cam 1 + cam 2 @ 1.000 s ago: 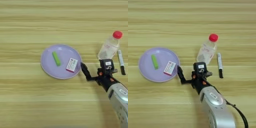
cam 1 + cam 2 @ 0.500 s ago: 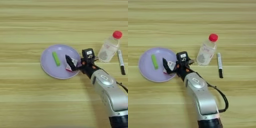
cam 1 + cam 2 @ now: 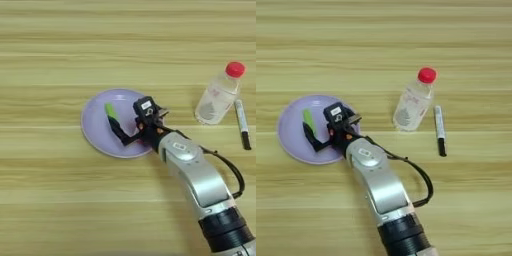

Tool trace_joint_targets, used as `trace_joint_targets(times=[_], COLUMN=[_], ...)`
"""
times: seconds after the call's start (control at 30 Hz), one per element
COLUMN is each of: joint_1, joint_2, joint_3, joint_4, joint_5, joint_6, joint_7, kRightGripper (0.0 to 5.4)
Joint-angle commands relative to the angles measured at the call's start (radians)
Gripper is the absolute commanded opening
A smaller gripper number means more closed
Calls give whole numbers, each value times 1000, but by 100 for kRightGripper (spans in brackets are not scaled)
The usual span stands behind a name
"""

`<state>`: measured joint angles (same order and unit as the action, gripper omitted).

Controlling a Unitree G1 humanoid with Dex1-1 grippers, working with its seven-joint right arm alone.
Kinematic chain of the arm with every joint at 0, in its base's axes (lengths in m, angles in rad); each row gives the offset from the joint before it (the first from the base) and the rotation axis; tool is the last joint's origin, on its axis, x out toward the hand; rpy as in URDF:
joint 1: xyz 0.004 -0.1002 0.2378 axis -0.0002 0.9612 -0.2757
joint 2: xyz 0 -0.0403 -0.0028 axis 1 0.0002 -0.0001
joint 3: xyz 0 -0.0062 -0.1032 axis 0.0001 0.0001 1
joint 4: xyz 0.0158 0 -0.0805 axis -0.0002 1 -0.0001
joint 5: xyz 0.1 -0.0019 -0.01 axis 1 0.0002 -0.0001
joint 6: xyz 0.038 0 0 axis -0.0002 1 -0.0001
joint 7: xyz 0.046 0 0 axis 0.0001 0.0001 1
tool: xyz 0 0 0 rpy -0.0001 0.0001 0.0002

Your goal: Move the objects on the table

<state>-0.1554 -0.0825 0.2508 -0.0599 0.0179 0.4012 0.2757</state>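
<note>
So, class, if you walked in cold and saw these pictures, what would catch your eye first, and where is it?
First the silver arm, reaching up from the bottom edge to a lilac plate left of centre, its gripper over the plate beside a green bar. Then the bottle with its red cap, at right, with a marker lying just right of it.

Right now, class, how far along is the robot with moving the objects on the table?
Done: the green bar lies on the purple plate. In hand: the gripper is over the plate beside the bar. Left: the bottle and the marker pen lie on the table.
</note>
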Motion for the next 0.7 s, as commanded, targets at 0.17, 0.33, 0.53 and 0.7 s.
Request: trace_joint_targets(times=[0.17,0.33,0.53,0.7], joint_1=[-121,-150,-185,-203], joint_2=[45,56,61,43], joint_3=[-15,-10,-9,5], joint_4=[39,97,204,269], joint_5=[15,6,-13,-69], joint_6=[-34,-43,-80,-99], joint_7=[17,25,26,7], kRightGripper=[537,537,537,537])
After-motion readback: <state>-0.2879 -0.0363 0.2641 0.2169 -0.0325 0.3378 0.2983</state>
